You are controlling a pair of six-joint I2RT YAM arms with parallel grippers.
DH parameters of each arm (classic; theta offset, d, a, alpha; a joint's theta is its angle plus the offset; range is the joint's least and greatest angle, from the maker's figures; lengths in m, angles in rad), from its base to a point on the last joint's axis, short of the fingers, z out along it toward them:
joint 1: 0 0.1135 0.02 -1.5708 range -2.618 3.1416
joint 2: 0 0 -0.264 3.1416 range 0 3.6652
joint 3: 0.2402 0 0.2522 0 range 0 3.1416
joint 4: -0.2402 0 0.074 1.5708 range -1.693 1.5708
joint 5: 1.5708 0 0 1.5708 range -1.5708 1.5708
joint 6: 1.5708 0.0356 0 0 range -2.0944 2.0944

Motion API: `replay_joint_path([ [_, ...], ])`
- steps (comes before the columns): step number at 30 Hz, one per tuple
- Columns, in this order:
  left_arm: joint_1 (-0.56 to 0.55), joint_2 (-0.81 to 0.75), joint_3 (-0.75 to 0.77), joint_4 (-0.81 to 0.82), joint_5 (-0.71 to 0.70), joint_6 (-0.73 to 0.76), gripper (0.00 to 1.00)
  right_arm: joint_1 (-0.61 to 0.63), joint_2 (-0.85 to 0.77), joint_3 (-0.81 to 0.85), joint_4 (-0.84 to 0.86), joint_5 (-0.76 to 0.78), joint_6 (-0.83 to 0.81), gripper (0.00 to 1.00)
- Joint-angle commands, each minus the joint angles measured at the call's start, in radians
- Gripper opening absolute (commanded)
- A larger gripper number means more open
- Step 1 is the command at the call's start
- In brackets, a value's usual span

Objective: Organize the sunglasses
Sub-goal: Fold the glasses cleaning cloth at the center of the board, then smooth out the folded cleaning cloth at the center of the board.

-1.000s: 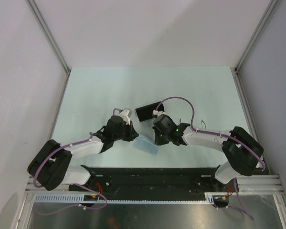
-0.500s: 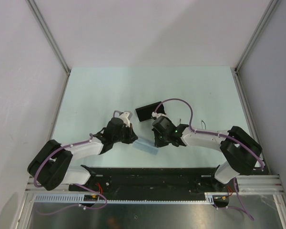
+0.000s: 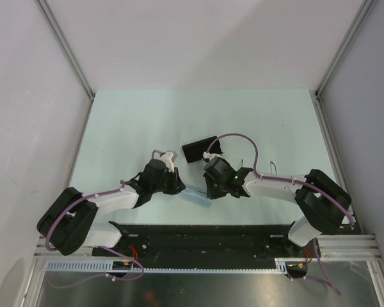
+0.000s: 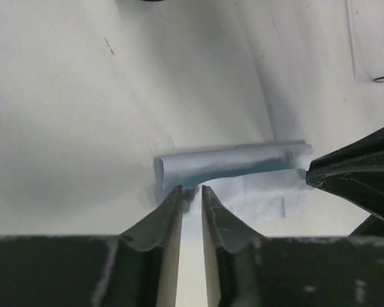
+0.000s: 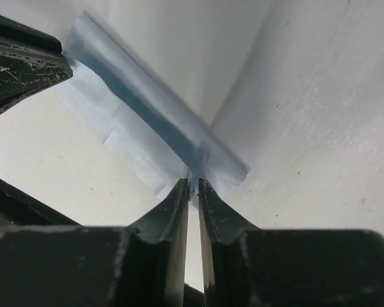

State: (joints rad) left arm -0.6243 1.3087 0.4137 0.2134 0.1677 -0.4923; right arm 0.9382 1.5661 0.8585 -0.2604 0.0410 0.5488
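Observation:
The light blue cloth point(image 3: 196, 194) lies folded over between the two grippers near the table's front. In the left wrist view the cloth point(image 4: 243, 169) has a rolled upper fold. My left gripper point(image 4: 191, 189) is slightly open at its left edge, letting go. My right gripper point(image 5: 193, 182) is slightly open at the other end of the cloth point(image 5: 147, 121), letting go. From above, the left gripper point(image 3: 180, 187) and the right gripper point(image 3: 208, 190) face each other closely. The sunglasses point(image 3: 269, 168) show as thin dark wire just behind the right forearm. The black case point(image 3: 198, 150) lies behind the right gripper.
The pale green table point(image 3: 147, 121) is bounded by white walls with metal rails at the left point(image 3: 64, 51) and right point(image 3: 345, 51). The black base rail point(image 3: 198, 233) runs along the near edge.
Both grippers have moved slightly toward the near edge.

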Motion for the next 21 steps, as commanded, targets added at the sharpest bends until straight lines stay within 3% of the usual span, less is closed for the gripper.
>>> replay_joint_path([
  [1,-0.008,-0.035,-0.009,0.000,-0.011,-0.009,0.34,0.010,-0.009,-0.009,0.020,-0.015,-0.001,0.19],
  [4,-0.008,-0.043,-0.007,-0.008,-0.028,-0.008,0.45,0.014,-0.020,-0.010,0.016,-0.015,0.002,0.25],
  [10,-0.008,-0.086,0.007,-0.038,-0.051,-0.005,0.50,0.013,-0.055,-0.009,0.015,-0.021,0.014,0.34],
  [16,-0.008,-0.109,0.025,-0.057,-0.040,-0.006,0.50,0.014,-0.092,-0.010,0.023,-0.027,0.022,0.38],
  [21,-0.012,-0.075,0.037,-0.046,0.004,-0.005,0.40,0.011,-0.060,-0.009,0.033,-0.029,0.042,0.33],
])
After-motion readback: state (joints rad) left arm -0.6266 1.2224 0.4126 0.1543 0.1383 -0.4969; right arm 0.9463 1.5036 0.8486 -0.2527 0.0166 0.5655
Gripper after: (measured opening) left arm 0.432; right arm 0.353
